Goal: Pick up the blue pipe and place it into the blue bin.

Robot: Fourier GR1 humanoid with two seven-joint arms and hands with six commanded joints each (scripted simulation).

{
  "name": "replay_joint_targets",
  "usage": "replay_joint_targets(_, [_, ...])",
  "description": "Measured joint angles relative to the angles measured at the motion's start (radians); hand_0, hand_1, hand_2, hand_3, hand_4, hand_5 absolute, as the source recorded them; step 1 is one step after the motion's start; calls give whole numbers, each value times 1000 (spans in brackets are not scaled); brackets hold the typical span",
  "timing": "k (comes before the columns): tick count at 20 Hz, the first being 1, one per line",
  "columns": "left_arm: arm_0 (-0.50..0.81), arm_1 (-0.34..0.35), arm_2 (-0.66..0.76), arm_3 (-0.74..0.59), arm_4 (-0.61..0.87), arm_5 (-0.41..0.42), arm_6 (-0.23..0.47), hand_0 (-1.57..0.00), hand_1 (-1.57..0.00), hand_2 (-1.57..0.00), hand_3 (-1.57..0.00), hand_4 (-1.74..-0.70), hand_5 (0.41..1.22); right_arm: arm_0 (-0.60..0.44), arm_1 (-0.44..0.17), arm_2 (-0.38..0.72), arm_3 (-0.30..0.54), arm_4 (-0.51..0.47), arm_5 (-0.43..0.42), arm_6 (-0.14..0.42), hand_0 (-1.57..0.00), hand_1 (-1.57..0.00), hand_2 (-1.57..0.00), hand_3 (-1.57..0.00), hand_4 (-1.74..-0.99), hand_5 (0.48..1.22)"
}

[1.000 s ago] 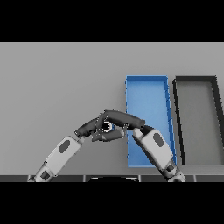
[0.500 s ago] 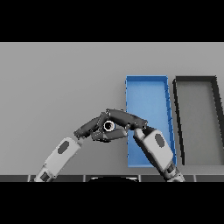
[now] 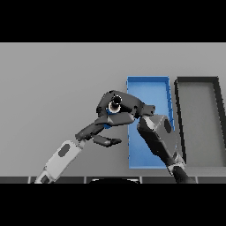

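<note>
The short blue pipe [image 3: 115, 115], a dark-mouthed tube with a pale ring around its open end, was held in the dark right hand [image 3: 120, 107], whose fingers were curled around it. Only the round opening, turned towards the camera, and a strip of blue along the underside could be seen; the rest of the pipe was covered by the fingers. Hand and pipe were seen raised above the flat grey table [image 3: 57, 84], just to the left of the long blue rectangular bin [image 3: 147, 80], with the white and grey right forearm crossing over that bin's lower half. The pipe was outside the bin, near its left wall.

The dark left hand [image 3: 98, 132] was seen just below and to the left of the pipe, its fingers stretched out loosely and apart, holding nothing; whether a fingertip touched the pipe could not be told.

A dark grey rectangular bin [image 3: 197, 80] stood just beside the blue bin on its right.

No writing, labels or brand marks could be read on anything.
</note>
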Motion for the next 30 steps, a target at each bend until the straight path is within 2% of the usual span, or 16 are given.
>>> replay_joint_targets(3, [-7,-7,-4,4,-9,5,14,0,0,0,1,-868,485,-146,-70,-69,62,-24,16,-50,-1571,-1571,-1571,-1571,-1496,1221])
replay_joint_targets(5, [-11,1,0,5,-6,-1,5,1,1,1,1,-864,483,-202,-102,-111,112,-11,-16,-74,-1571,-1571,-1571,-1571,-1496,1221])
replay_joint_targets(7, [6,10,-2,-22,-1,-1,2,1,1,1,1,-856,484,-242,-147,-165,182,26,-49,-117,-1571,-1571,-1571,-1571,-1498,1221])
replay_joint_targets(9, [-8,15,6,-23,3,4,45,1,1,1,1,-844,481,-265,-177,-183,263,95,-61,-133,-1571,-1571,-1571,-1571,-1498,1221])
replay_joint_targets(10, [-10,13,6,-28,-2,11,45,1,1,1,1,-841,477,-268,-200,-198,304,124,-67,-141,-1571,-1571,-1571,-1571,-1498,1221])
replay_joint_targets(11, [3,14,3,-16,-13,15,38,1,1,1,1,-835,474,-256,-218,-218,344,138,-70,-153,-1571,-1571,-1571,-1571,-1498,1221])
replay_joint_targets(14, [7,28,11,-28,-20,23,24,1,1,1,1,-829,465,-213,-270,-265,440,152,-83,-132,-1571,-1571,-1571,-1571,-1499,1221])
replay_joint_targets(18, [6,37,15,-28,-15,15,29,1,1,1,1,-828,462,-102,-301,-289,504,179,-114,-116,-1571,-1571,-1571,-1571,-1499,1221])
replay_joint_targets(23, [7,37,11,-22,-26,15,13,1,1,1,1,-828,469,75,-299,-254,465,221,-198,-40,-1571,-1571,-1571,-1571,-1499,1221])
replay_joint_targets(25, [16,51,18,-36,-9,6,3,1,1,1,1,-829,470,142,-307,-245,440,236,-263,14,-1571,-1571,-1571,-1571,-1499,1221])
replay_joint_targets(27, [15,43,14,-43,-10,12,19,1,1,1,1,-826,470,184,-344,-187,459,237,-298,14,-1571,-1571,-1571,-1080,-1586,1221])
replay_joint_targets(28, [13,42,15,-40,-15,18,25,1,1,1,1,-827,471,219,-359,-150,446,227,-303,14,-1571,-1571,-1571,-1178,-1569,1221])
replay_joint_targets(30, [11,29,2,-47,-22,24,41,1,1,1,1,-827,474,257,-385,-76,456,206,-333,14,-1571,-1571,-1571,-852,-1631,1221])
